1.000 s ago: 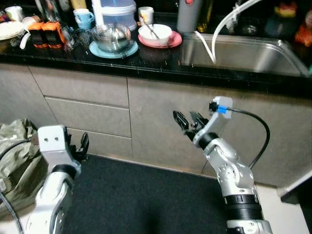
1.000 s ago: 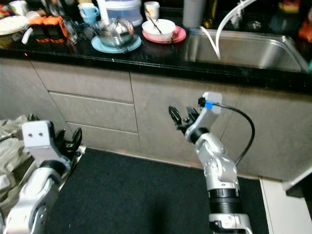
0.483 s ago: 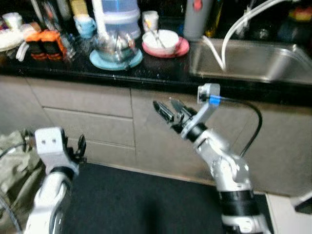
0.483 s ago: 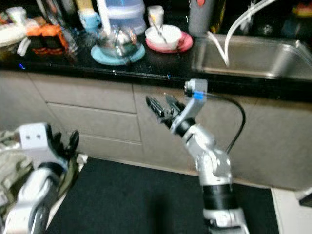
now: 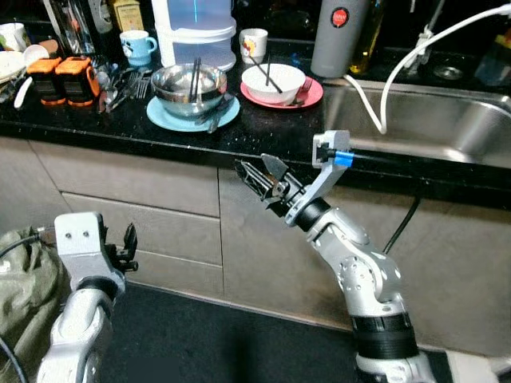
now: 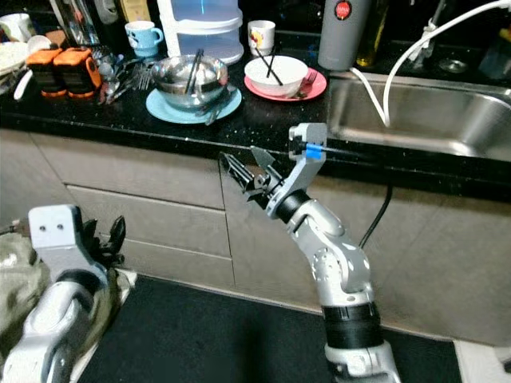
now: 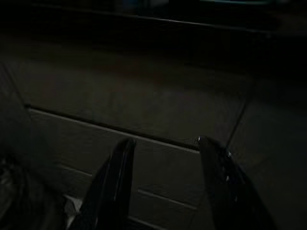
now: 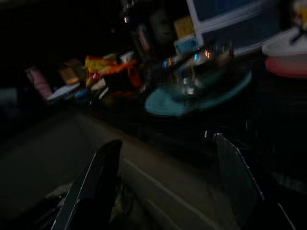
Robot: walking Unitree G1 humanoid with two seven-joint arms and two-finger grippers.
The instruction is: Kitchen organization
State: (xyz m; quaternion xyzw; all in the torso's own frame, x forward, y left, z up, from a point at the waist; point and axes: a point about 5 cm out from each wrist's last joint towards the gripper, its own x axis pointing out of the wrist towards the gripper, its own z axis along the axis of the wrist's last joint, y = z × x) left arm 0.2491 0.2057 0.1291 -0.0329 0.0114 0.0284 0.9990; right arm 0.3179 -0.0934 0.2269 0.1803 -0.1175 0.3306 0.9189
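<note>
Raising the right gripper, fingers apart and empty, calls for clearing the black stone counter edge before reaching the steel bowl on its blue plate, above and beyond the fingertips; left gripper hangs idle, fingers apart

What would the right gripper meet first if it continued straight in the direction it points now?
Probably the blue plate under the steel bowl, judging by the right wrist view. The right gripper, open, sits near the countertop edge; depth is unclear.
</note>
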